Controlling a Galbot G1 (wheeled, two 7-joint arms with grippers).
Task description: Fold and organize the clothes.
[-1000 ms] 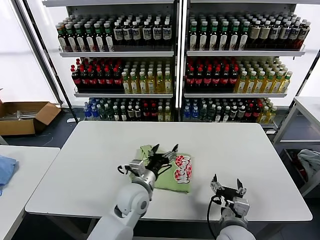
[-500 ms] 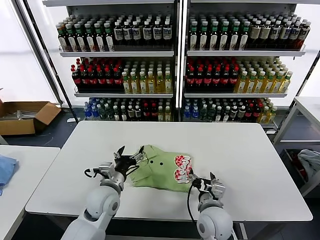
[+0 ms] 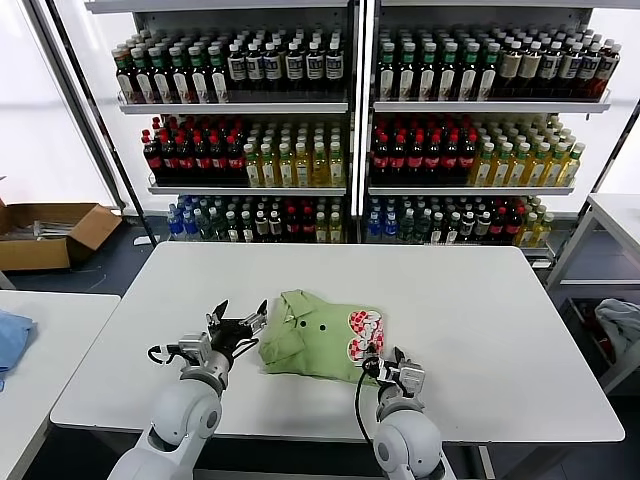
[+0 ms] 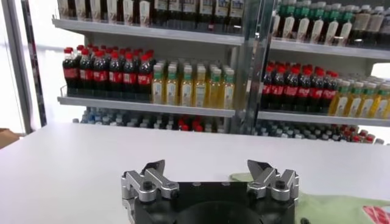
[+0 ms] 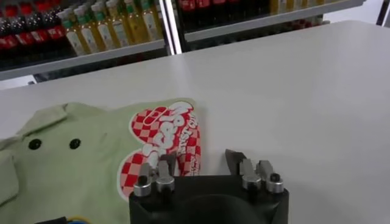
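Far behind the white table (image 3: pixel 480 300), the shelves (image 3: pixel 235 107) are packed with rows of bottles (image 3: pixel 195 155), and an open cardboard box (image 3: pixel 45 232) sits on the floor far left, its contents unclear. The folded green polo shirt (image 3: pixel 315 345) lies at the table's near middle, collar left, two dark buttons up, red-and-white checked graphic (image 5: pixel 164 146) at its right end. The left gripper (image 3: pixel 235 325) hovers just left of it, fingers spread and empty; the right gripper (image 5: pixel 204 165) sits at the graphic's near edge, fingers partly parted, grasping nothing I can see.

The polo shirt (image 5: pixel 73 170) is showing a red-and-white checkered script graphic (image 5: pixel 161 146) on its front, but I am not making out its letters. The labels on the shelf bottles (image 3: pixel 300 150) are proving too small to read.
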